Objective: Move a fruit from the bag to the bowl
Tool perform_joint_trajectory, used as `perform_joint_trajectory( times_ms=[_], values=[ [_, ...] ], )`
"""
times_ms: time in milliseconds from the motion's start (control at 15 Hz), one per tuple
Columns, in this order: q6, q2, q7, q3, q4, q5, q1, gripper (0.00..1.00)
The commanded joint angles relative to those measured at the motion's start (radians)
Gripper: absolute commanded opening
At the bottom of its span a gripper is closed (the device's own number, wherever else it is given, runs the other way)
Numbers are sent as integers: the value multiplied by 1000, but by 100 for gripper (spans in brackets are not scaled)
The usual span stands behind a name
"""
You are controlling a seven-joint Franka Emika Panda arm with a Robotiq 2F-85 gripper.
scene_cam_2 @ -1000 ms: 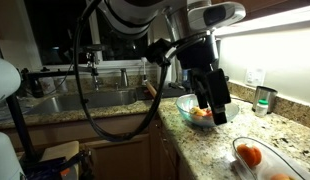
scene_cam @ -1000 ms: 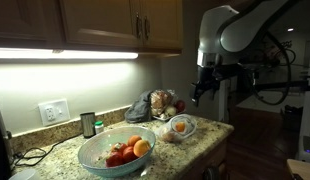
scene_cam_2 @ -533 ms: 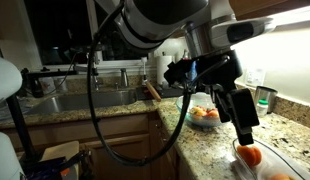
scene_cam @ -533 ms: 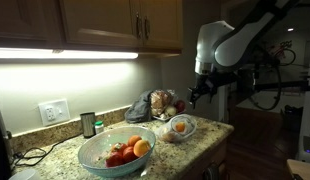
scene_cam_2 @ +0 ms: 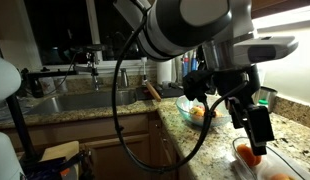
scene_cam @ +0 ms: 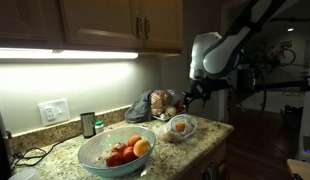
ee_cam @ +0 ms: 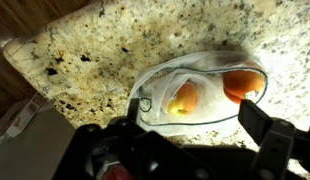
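We see the black two-fingered gripper [scene_cam: 188,100] hovering just above the small clear, crinkly plastic bag [scene_cam: 178,127], its fingers [ee_cam: 263,118] spread wide and gripping nothing. The bag sits on the speckled granite countertop [ee_cam: 85,50], with orange fruit [ee_cam: 183,98] showing through it. The large, pale blue-green round bowl [scene_cam: 95,160], holding fruit of its own, stands near the bag.

The speckled granite counter [scene_cam: 57,152] carries the bowl [scene_cam: 95,160], the bag [ee_cam: 160,80] and a cup [scene_cam: 88,124].
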State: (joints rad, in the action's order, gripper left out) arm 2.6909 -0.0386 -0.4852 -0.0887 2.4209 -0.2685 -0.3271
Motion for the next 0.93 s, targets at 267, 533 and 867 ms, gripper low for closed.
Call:
perform_joint_trajectory(
  times_ms=[267,533,867],
  values=[
    [13,104,18,-55,-73,92,79,100],
    [21,165,-1,-87,-125,70,102,100],
    [18,235,-11,-127,-190,71,137,100]
  ],
)
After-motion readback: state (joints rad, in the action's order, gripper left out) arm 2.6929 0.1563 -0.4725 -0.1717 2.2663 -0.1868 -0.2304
